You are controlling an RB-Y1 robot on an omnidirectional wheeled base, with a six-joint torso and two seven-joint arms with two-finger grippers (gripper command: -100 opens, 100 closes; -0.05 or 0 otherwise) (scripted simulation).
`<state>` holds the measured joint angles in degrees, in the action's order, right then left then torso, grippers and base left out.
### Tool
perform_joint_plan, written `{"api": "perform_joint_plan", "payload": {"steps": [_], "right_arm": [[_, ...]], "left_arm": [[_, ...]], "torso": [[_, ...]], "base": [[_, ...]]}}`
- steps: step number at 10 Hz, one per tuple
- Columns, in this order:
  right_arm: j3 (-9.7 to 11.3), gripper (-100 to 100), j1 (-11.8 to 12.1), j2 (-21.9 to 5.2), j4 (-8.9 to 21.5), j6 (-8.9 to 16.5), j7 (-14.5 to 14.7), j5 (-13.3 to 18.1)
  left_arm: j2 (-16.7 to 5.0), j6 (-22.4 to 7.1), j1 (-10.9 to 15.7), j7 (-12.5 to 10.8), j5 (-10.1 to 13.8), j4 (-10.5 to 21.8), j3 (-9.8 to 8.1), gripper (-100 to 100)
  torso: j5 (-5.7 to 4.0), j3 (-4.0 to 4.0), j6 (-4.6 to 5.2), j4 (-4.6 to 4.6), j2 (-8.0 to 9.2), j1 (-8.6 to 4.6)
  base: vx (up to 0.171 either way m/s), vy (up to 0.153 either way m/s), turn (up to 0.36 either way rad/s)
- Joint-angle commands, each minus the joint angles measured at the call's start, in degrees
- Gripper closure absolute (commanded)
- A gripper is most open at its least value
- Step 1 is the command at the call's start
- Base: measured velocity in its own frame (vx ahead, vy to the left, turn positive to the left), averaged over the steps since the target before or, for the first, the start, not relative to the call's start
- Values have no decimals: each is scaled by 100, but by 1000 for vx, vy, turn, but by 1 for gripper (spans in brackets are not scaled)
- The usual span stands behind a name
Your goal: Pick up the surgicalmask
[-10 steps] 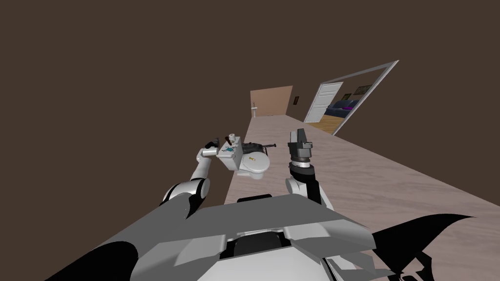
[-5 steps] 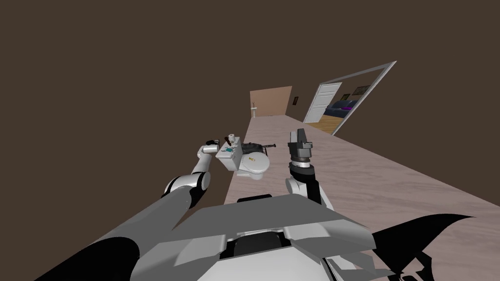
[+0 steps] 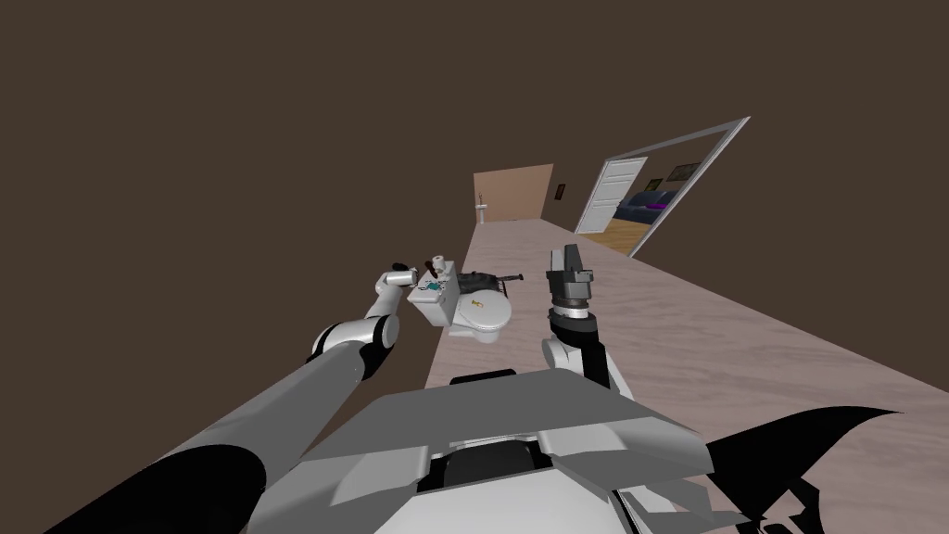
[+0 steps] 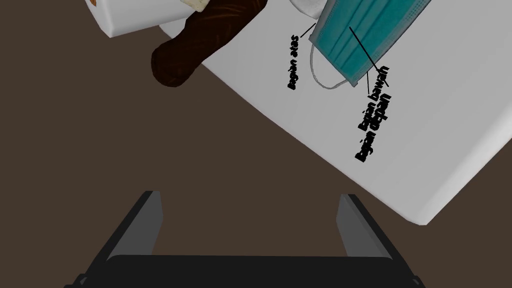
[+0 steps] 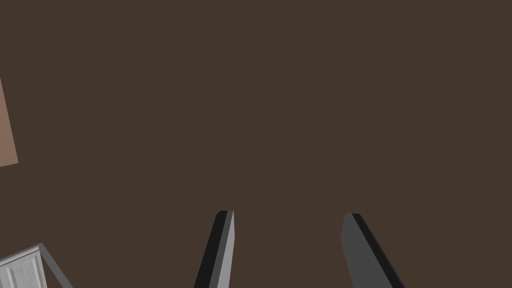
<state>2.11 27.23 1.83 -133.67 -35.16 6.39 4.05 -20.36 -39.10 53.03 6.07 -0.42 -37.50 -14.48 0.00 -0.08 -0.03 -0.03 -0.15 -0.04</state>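
Note:
The surgical mask (image 4: pixel 370 35) is teal with thin ear loops and lies flat on the white toilet tank lid (image 4: pixel 425 150). In the head view the surgical mask (image 3: pixel 427 288) is a small teal patch on the tank. My left gripper (image 4: pixel 250 220) is open and empty. It hovers beside the lid's wall-side edge, short of the mask, over brown wall. In the head view the left gripper (image 3: pixel 408 276) sits just left of the tank. My right gripper (image 3: pixel 567 262) is raised to the right of the toilet, open and empty.
A dark brown bottle-like object (image 4: pixel 200 45) and a white box (image 4: pixel 135 15) share the lid near the mask, with thin black marks (image 4: pixel 372 120) beside it. The toilet bowl (image 3: pixel 482 315) stands out to the right of the tank. An open doorway (image 3: pixel 649 199) lies far right.
My left arm has stretched forward and its elbow has risen, bringing the hand slightly up and closer to the tank. The right arm has stayed still.

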Motion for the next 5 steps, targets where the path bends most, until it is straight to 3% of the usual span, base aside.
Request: {"api": "perform_joint_plan", "payload": {"steps": [1, 2, 3, 4, 5], "right_arm": [[0, 0, 0, 0, 0, 0, 0, 0], [0, 0, 0, 0, 0, 0, 0, 0], [0, 0, 0, 0, 0, 0, 0, 0], [0, 0, 0, 0, 0, 0, 0, 0], [0, 0, 0, 0, 0, 0, 0, 0]], "left_arm": [[2, -286, 82, 33, -15, 167, -23, -100], [2, -287, 82, 33, -15, 167, -23, -100], [-18, -490, 285, 108, -21, 466, -70, -100], [-18, -573, 285, 108, -21, 466, -70, -100], [-35, -762, 472, 180, -28, 728, -113, -100]], "torso": [[0, 0, 0, 0, 0, 0], [1, 0, 0, -1, 1, 0], [1, 3, -2, 0, 6, 2], [0, 1, 0, 0, 1, 0], [1, 0, -1, -1, 1, 1]], "base": [[30, -6, -9], [15, -5, -3], [35, -8, -11], [34, -5, -8], [43, -7, -12]]}}
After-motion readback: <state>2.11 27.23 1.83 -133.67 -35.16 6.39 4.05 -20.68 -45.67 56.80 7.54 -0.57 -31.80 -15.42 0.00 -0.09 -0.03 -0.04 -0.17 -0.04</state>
